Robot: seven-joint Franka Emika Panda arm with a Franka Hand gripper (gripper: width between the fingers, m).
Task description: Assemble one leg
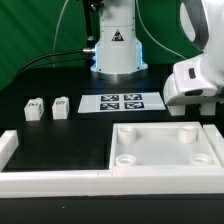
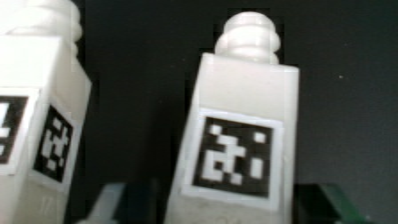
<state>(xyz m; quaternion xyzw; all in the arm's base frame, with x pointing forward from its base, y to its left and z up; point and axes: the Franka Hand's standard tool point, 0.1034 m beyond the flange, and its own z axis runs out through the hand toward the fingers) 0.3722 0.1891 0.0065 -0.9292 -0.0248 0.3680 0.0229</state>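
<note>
Leg (image 2: 242, 85) with square black-and-white marker tag (image 2: 237, 152) between half-open jaws, second tagged leg (image 2: 50, 95) just beside.

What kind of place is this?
Probably a robot lab test bench: a robot arm's base stands on a black table, a green curtain hangs behind, and a marker board lies flat.

The marker board (image 1: 120, 102) lies flat on the black bench (image 1: 60, 140). A white socketed tabletop (image 1: 165, 149) sits just in front of it, nearer the camera.
</note>
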